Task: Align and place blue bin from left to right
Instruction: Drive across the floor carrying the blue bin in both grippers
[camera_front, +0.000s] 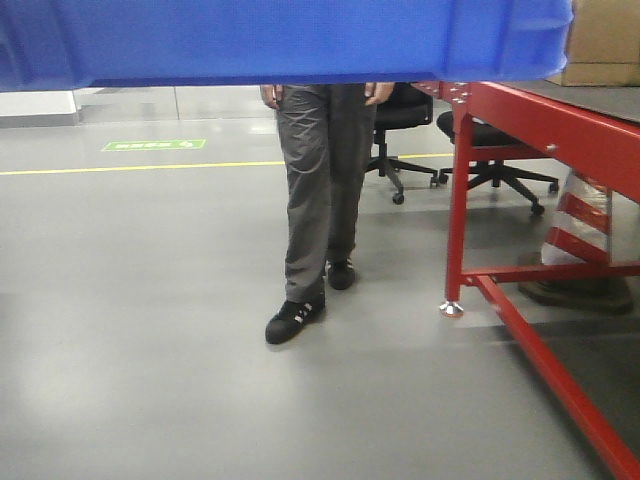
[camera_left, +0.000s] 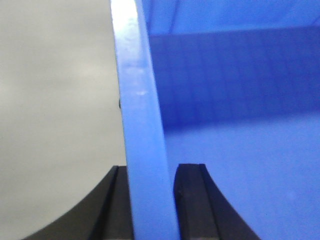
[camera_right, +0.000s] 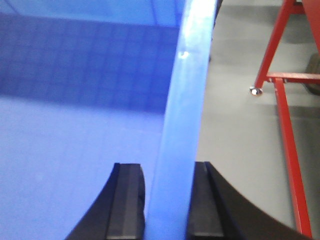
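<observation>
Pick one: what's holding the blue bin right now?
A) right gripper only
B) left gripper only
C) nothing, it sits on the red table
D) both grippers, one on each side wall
D: the left gripper and the right gripper each clamp a wall rim of the blue bin, which hangs clear of the floor in the front view.

I face a person (camera_front: 318, 200) in grey trousers and black shoes, standing left of the red counter (camera_front: 545, 130). One black office chair (camera_front: 405, 115) sits behind the counter's leg and another (camera_front: 497, 160) beyond it. A cardboard box (camera_front: 605, 40) rests on top, and a striped cone (camera_front: 583, 225) stands beneath.
</observation>
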